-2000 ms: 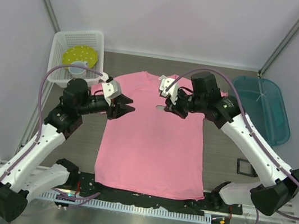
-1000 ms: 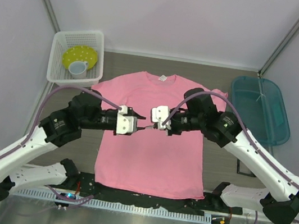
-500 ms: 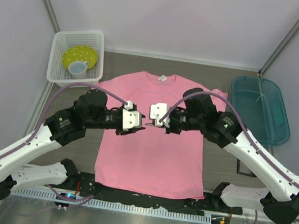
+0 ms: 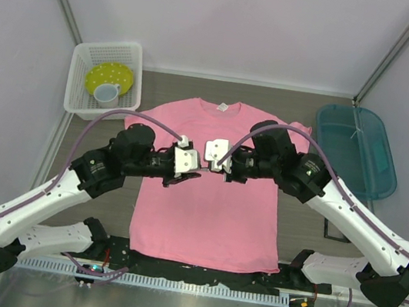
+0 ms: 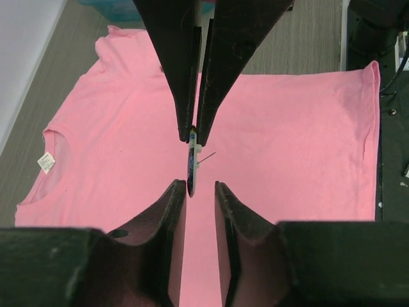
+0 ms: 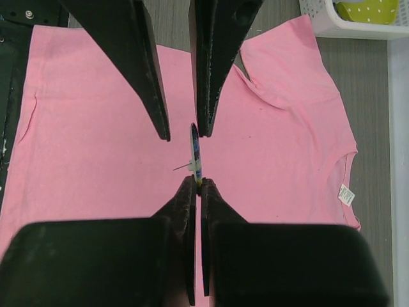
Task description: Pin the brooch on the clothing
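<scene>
Both arms meet tip to tip over the chest of the pink T-shirt (image 4: 210, 217), which lies flat on the table, collar toward the far side. The right gripper (image 6: 197, 180) has its fingers pressed together on the brooch (image 6: 195, 150), pinching it by the lower rim in the right wrist view. The brooch is held edge-on and upright, off the cloth. A thin pin (image 6: 182, 167) sticks out sideways from it. The left gripper (image 5: 199, 187) has its fingers apart, with a clear gap between them and nothing clamped. In the left wrist view the brooch's near edge sits at the mouth of that gap, just beside one fingertip (image 5: 179, 187), off centre rather than midway; whether it touches that finger can't be told. In the right wrist view the same shows from the other side. The brooch's top edge is right next to one left finger, and the other left finger is well apart from it. The white collar label (image 5: 45, 162) is visible. A white basket (image 4: 78, 63) stands at the far left and a teal bin (image 4: 361, 147) at the far right, both off the shirt.
</scene>
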Available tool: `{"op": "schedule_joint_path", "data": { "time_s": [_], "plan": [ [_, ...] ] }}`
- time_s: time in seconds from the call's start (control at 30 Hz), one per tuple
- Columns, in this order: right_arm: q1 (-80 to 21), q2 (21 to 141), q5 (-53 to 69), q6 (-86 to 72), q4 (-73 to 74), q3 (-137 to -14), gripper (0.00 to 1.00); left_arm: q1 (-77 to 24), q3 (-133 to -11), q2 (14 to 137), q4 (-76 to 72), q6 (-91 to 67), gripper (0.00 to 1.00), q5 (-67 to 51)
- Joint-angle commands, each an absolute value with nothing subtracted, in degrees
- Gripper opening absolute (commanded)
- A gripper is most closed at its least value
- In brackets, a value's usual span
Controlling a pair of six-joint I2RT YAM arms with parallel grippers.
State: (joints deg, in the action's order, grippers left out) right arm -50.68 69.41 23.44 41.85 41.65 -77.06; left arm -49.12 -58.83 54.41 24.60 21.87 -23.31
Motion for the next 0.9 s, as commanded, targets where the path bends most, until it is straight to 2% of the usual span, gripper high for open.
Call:
{"op": "schedule_joint_path", "data": {
  "time_s": [0.0, 0.17, 0.33, 0.57, 0.63, 0.67, 0.73, 0.77, 0.8, 0.87],
  "plan": [
    [-51.15, 69.08, 23.90, 40.96, 39.55, -79.28, 0.01, -49.31, -58.45, 54.14, 20.57, 20.74, 0.25, -21.89],
    [-51.15, 69.08, 25.05, 40.34, 39.20, -79.37, 0.01, -49.31, -59.06, 54.05, 20.74, 19.25, 0.22, -21.88],
    [-51.06, 69.43, 25.84, 39.81, 39.72, -79.98, 0.01, -49.31, -59.41, 53.62, 20.57, 18.28, 0.26, -22.76],
    [-51.15, 69.87, 26.02, 40.08, 40.16, -80.68, 0.01, -49.31, -60.20, 54.32, 20.04, 17.67, 0.23, -23.99],
    [-51.15, 70.14, 26.02, 40.08, 40.34, -81.03, 0.01, -49.31, -60.55, 54.49, 19.69, 17.58, 0.19, -23.91],
    [-51.07, 70.31, 25.93, 40.08, 40.34, -81.21, 0.01, -49.22, -60.64, 54.67, 19.60, 17.40, 0.09, -23.82],
    [-51.07, 70.14, 25.49, 38.85, 39.03, -81.21, 0.01, -49.13, -60.91, 54.67, 18.73, 15.83, 0.00, -21.89],
    [-51.15, 70.14, 25.05, 37.98, 38.15, -81.21, 0.02, -49.04, -60.82, 54.41, 18.55, 14.86, 0.00, -21.88],
    [-50.89, 70.05, 24.61, 36.14, 37.36, -81.21, 0.14, -48.61, -60.30, 54.23, 18.28, 14.51, 0.00, -23.10],
    [-49.67, 69.70, 24.61, 34.46, 35.34, -81.21, 0.29, -46.33, -59.51, 52.31, 16.18, 12.50, 0.00, -25.91]
  ]
}}
